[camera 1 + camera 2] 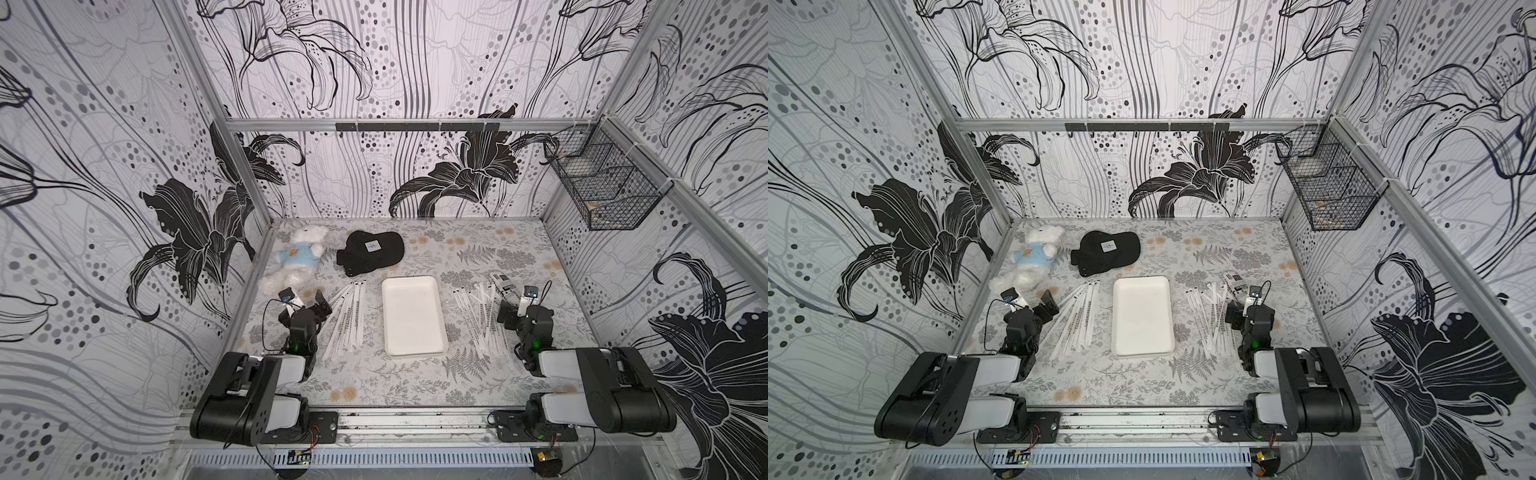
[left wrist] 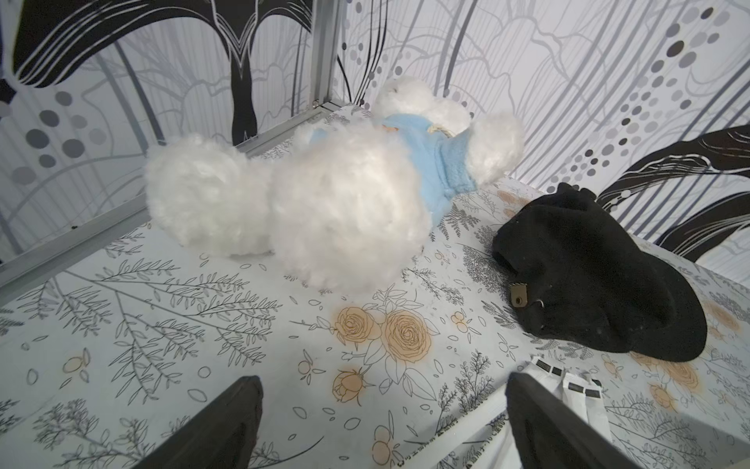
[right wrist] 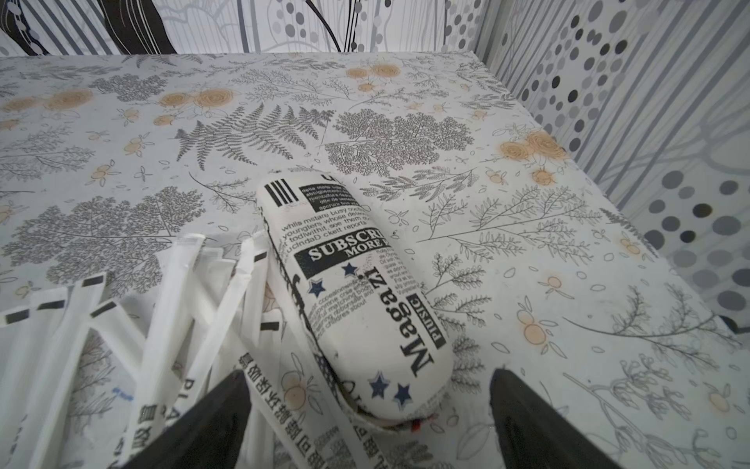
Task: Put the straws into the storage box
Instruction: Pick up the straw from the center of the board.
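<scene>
- While straws lie heaped on the surface at both sides, the storage box shows only bare floor.
- Spread wide: left end effector, right end effector.

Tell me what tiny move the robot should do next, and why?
Probably shift the left gripper sideways toward the storage box and lower it over the left pile of straws. Its jaws stand open with nothing in them, that pile lies right beside one finger, and the white storage box has no straws in it yet.
</scene>
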You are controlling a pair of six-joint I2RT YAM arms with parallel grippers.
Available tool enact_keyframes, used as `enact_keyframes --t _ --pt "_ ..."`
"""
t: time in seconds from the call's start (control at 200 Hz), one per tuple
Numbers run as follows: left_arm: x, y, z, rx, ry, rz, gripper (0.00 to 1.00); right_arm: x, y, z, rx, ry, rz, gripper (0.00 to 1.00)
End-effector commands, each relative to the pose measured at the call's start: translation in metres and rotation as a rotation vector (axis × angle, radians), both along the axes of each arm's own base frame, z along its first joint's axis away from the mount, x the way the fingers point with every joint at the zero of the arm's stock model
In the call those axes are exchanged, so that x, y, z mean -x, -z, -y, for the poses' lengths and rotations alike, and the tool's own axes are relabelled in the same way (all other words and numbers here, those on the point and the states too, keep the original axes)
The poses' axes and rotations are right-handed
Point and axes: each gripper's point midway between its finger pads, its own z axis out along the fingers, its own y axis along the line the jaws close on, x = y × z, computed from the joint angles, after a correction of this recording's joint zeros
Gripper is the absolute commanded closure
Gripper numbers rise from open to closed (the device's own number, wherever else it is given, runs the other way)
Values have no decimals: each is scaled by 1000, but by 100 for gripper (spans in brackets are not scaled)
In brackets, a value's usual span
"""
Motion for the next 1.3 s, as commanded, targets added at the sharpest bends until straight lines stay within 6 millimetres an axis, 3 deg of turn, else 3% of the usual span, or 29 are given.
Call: enact_keyframes --t 0.0,0.566,0.641,0.781,0.816,0.911,0.981,1.016,1.067,1.102,1.157,1.297 --pt "-35 -61 16 -196 136 211 2 -32 -49 2 64 17 222 4" --pt "-33 -61 14 -199 132 214 2 -32 -49 1 59 11 221 4" --pt "-28 -68 22 -230 135 231 2 -30 -53 0 73 20 221 4" --pt "4 -98 16 -264 -43 279 2 -18 -81 -6 178 118 237 4" --pt "10 -104 17 -250 -83 270 2 -21 -88 -10 143 121 190 4" --pt "27 -122 18 -185 -215 256 2 -14 -112 3 -27 287 46 4" --pt "34 -134 26 -110 -253 236 2 -9 -126 -5 -142 286 -9 4" --pt "33 -140 32 -83 -239 217 2 -4 -121 -8 -253 321 -39 4" --pt "28 -144 42 -37 -189 189 2 -9 -113 -38 -359 115 -135 1" --pt "24 -148 51 -7 -134 172 2 -6 -110 -51 -403 57 -186 13" --pt "20 -154 61 60 -81 153 2 5 -96 -64 -432 54 -278 24" --pt "8 -170 89 133 116 104 2 41 -64 -89 -303 36 -522 33"
